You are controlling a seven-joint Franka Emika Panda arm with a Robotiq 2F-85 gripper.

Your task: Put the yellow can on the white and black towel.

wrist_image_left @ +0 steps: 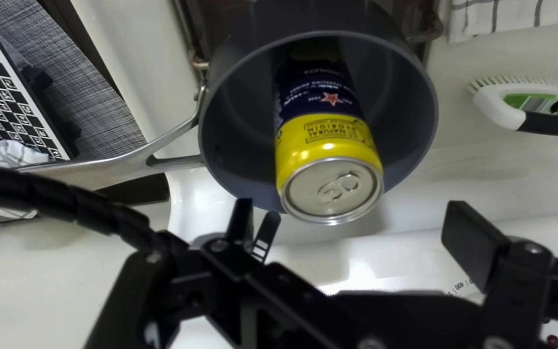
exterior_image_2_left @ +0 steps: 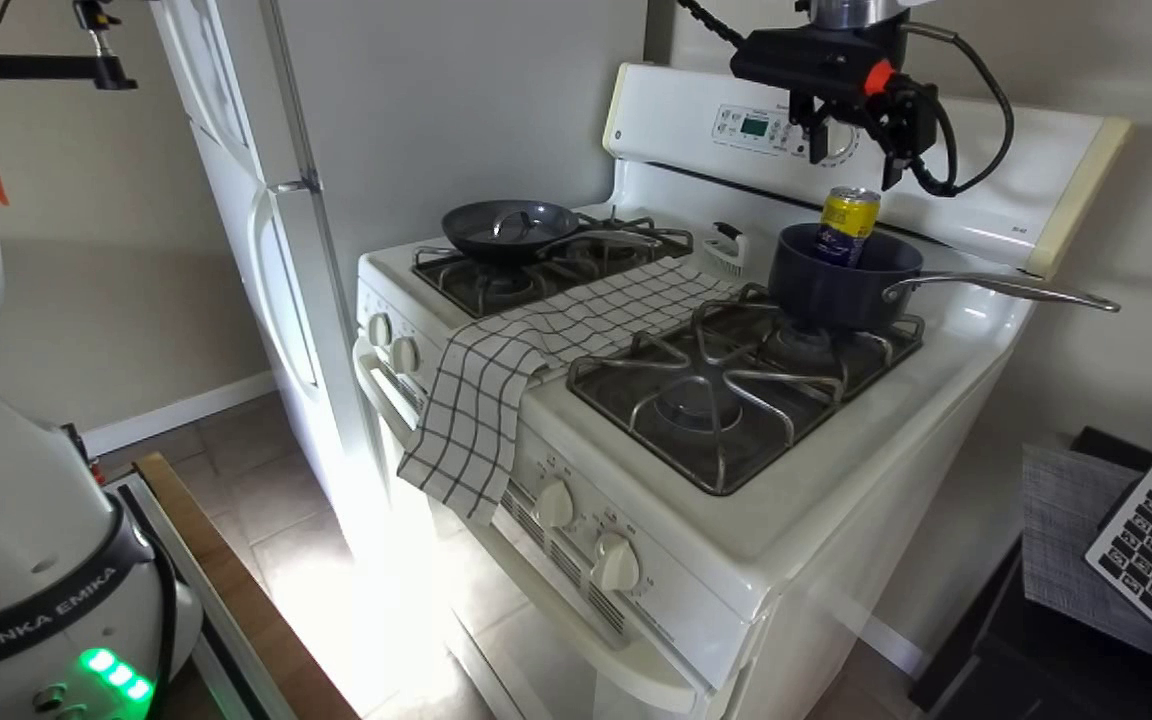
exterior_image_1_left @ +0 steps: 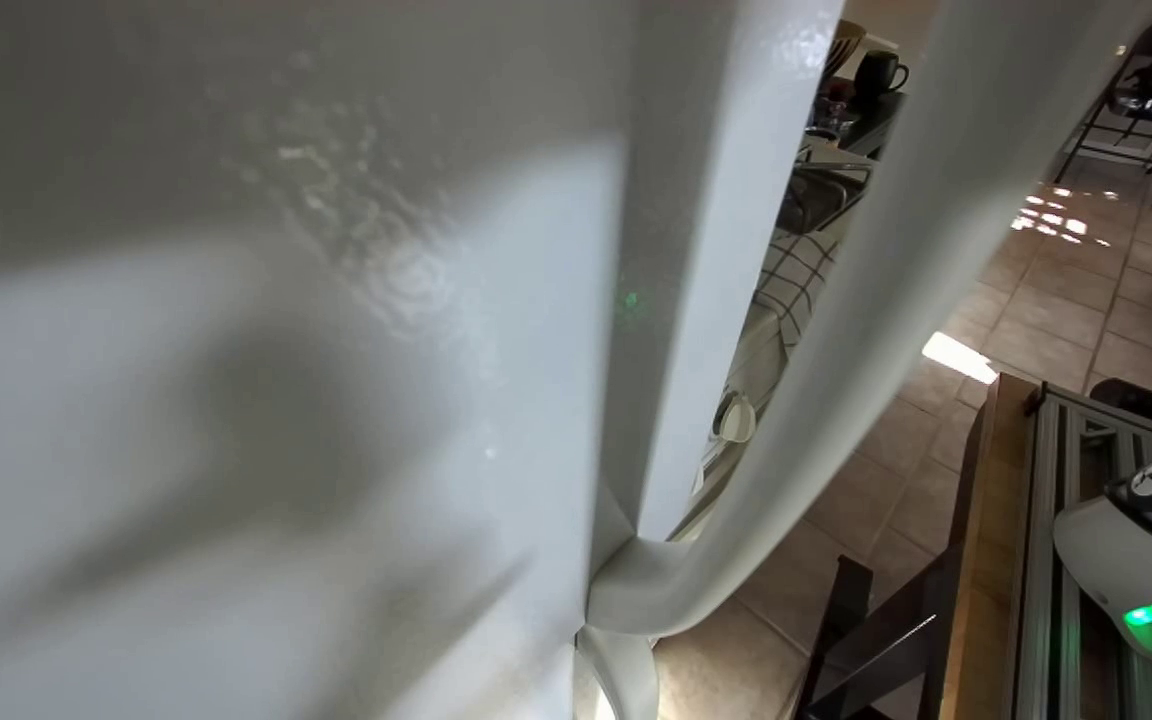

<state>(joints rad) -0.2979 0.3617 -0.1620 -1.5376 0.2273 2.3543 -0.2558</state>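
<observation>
The yellow and dark blue can (exterior_image_2_left: 849, 220) stands in a dark saucepan (exterior_image_2_left: 821, 295) on the stove's back burner, leaning slightly. Its yellow top rises above the rim; its base is hidden inside the pan. In the wrist view the can (wrist_image_left: 327, 135) shows its silver lid toward me. My gripper (exterior_image_2_left: 856, 170) is open and empty above the can, with its fingers spread wider than the lid in the wrist view (wrist_image_left: 351, 213). The white and black checked towel (exterior_image_2_left: 596, 315) lies across the stove's middle and hangs over its front. A piece of it shows in the wrist view (wrist_image_left: 526, 14).
The saucepan's metal handle (exterior_image_2_left: 1016, 288) sticks out sideways. A frying pan (exterior_image_2_left: 496, 230) with a glass lid sits on the far burners. A white brush (exterior_image_2_left: 729, 248) lies behind the towel. The control panel (exterior_image_2_left: 756, 125) rises behind. A fridge (exterior_image_1_left: 436, 400) fills much of an exterior view.
</observation>
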